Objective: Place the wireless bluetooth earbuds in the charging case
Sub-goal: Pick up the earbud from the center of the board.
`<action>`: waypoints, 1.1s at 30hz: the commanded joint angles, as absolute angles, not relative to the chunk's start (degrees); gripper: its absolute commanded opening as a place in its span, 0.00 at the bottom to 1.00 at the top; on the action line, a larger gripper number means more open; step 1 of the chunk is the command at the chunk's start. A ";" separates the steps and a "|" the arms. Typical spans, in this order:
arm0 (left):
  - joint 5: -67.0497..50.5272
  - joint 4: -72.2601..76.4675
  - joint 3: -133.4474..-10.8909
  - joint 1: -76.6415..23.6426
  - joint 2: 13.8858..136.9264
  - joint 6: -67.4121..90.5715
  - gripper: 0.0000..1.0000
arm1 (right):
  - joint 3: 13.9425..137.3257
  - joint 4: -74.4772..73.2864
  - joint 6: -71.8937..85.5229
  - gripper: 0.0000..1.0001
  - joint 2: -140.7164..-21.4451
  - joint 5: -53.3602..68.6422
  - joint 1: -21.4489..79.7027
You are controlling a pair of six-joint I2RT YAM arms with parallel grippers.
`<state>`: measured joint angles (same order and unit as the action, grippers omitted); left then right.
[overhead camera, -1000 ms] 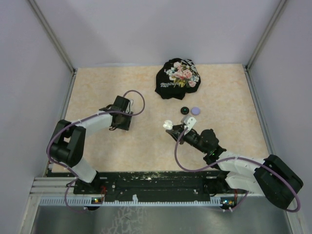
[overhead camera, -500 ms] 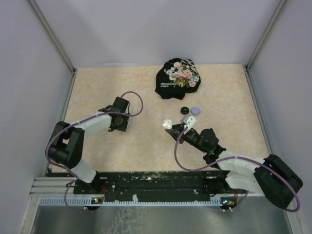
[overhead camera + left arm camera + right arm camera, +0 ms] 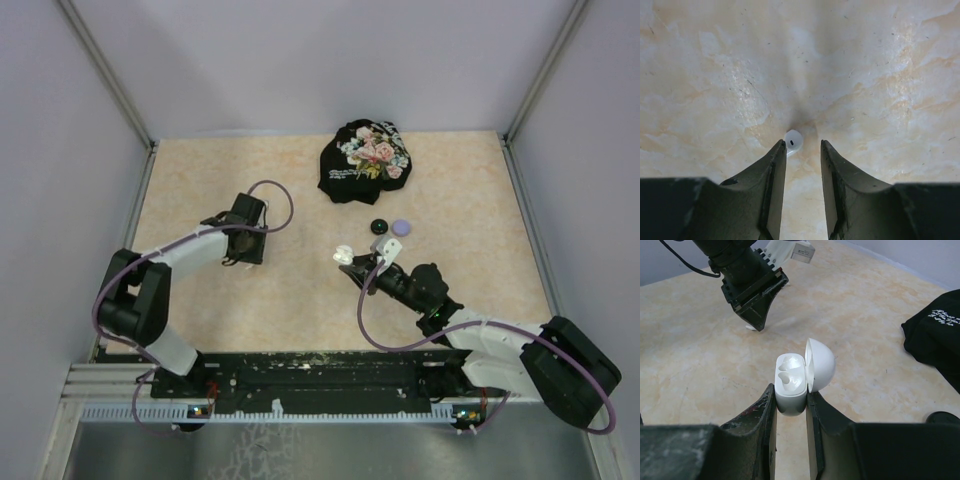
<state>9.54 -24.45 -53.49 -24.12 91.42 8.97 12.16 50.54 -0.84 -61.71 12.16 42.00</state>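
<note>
A white earbud (image 3: pixel 793 141) lies on the table in the left wrist view, just past my left gripper's (image 3: pixel 801 145) tips and touching the left fingertip (image 3: pixel 780 147). The jaws stand a little apart with nothing between them. From the top, that gripper (image 3: pixel 236 258) points down at the table left of centre. My right gripper (image 3: pixel 790 395) is shut on the white charging case (image 3: pixel 790 382), held upright with its lid (image 3: pixel 821 364) open and both sockets bare. The case (image 3: pixel 345 254) sits mid-table in the top view. The right wrist view shows the left gripper (image 3: pixel 759 326) and the earbud (image 3: pixel 751 327) ahead.
A black floral cloth (image 3: pixel 365 160) lies at the back centre; its edge shows in the right wrist view (image 3: pixel 935 340). A black puck (image 3: pixel 379 226) and a lavender puck (image 3: pixel 401 227) sit just beyond the case. Frame posts and walls border the table.
My left gripper has closed slightly. The right arm and the case have not moved.
</note>
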 commanded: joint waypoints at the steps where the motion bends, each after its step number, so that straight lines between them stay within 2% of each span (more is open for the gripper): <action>1: 10.78 -25.92 -55.90 -24.01 93.62 10.61 0.38 | 15.03 53.35 -0.09 0.00 -61.96 13.26 42.52; 23: 10.11 -29.21 -57.63 -22.74 98.04 12.34 0.28 | 15.17 53.26 0.13 0.00 -61.78 13.82 42.58; 33: 10.95 -32.09 -58.34 -22.75 99.20 14.10 0.36 | 15.12 53.51 0.31 0.00 -61.74 14.32 42.54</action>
